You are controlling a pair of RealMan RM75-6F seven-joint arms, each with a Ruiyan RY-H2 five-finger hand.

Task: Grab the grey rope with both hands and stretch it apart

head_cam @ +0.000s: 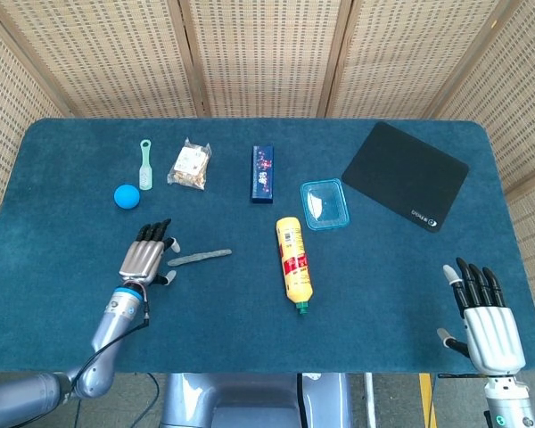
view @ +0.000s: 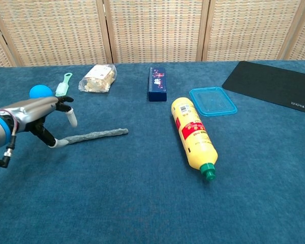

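The grey rope [head_cam: 203, 257] lies flat on the blue table, left of centre; the chest view shows the rope [view: 99, 135] too. My left hand [head_cam: 145, 257] is at the rope's left end, fingers spread, its thumb tip close to or touching that end; in the chest view the left hand [view: 38, 116] hovers there with nothing held. My right hand [head_cam: 484, 316] stays far off at the front right edge, fingers apart and empty, and the chest view does not show it.
A yellow bottle [head_cam: 294, 261] lies right of the rope. A blue ball [head_cam: 127, 196], green brush [head_cam: 145, 164], snack bag [head_cam: 190, 165], dark blue box [head_cam: 262, 174] and clear blue lid [head_cam: 325, 203] line the back. A black mat [head_cam: 405, 175] sits at the back right.
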